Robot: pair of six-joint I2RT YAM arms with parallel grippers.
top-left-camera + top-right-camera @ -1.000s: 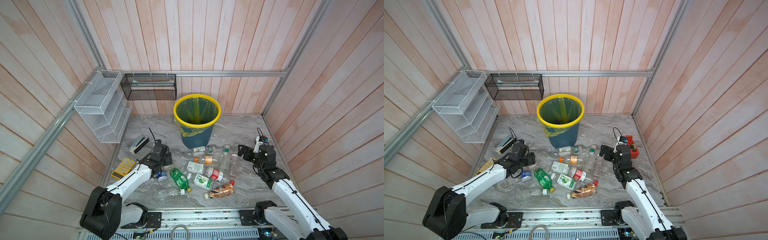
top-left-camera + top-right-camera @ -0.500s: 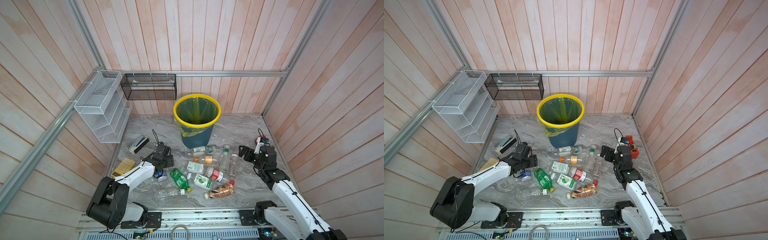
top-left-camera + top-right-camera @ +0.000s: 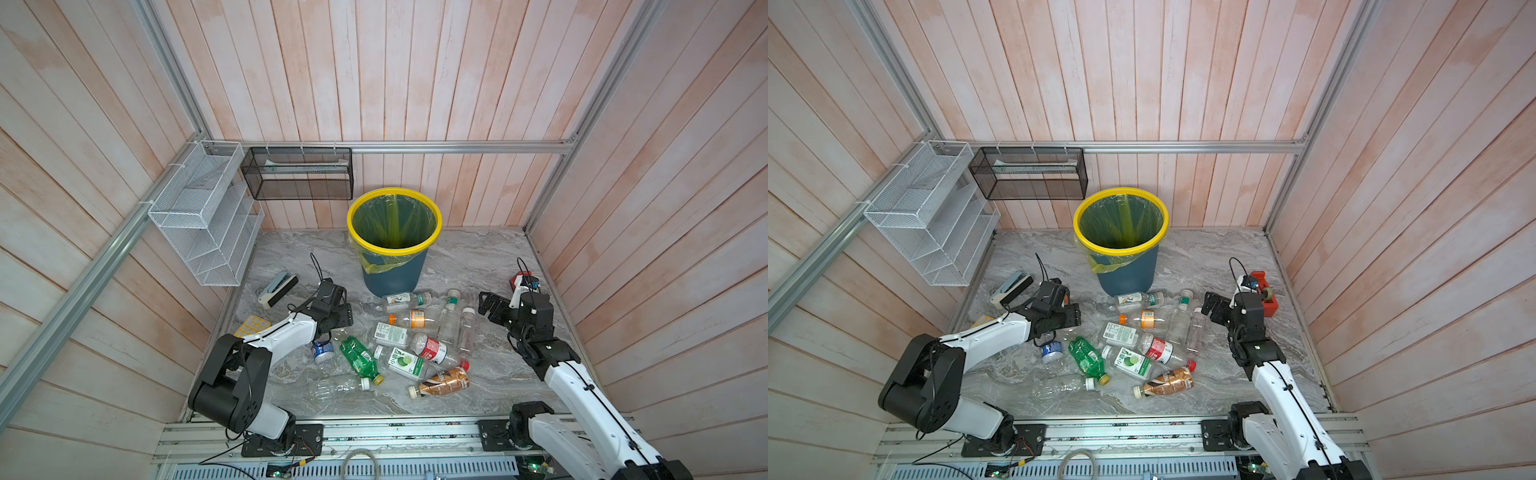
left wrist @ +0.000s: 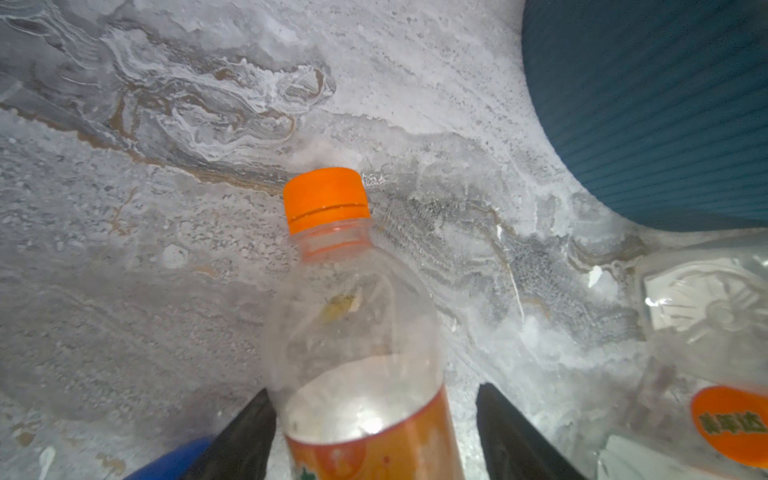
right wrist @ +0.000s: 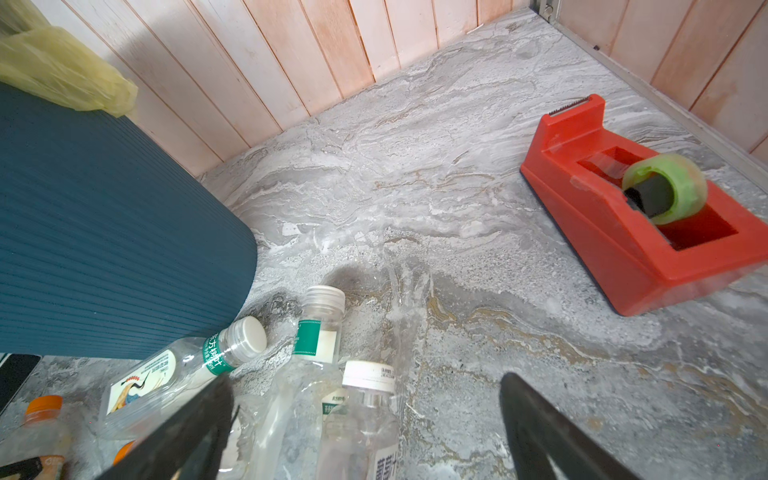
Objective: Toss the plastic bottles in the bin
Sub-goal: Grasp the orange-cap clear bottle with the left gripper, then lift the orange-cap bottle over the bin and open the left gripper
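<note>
A lab robot test cell: pale wooden plank walls [image 3: 374, 83] enclose a marble-patterned tabletop [image 3: 478, 266], aluminium rails [image 3: 415, 146] frame it, and 2 robot arms [image 3: 286, 332] are bolted to a front rail [image 3: 415, 434].

Bottles [image 3: 434, 351] glossy clr plastic, bin [image 3: 390, 278] matt ribbed, walls [image 3: 374, 83] wood.

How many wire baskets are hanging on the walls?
2. A white basket hangs on the left wall; a black basket hangs on the back wall. None look hidden.
</note>
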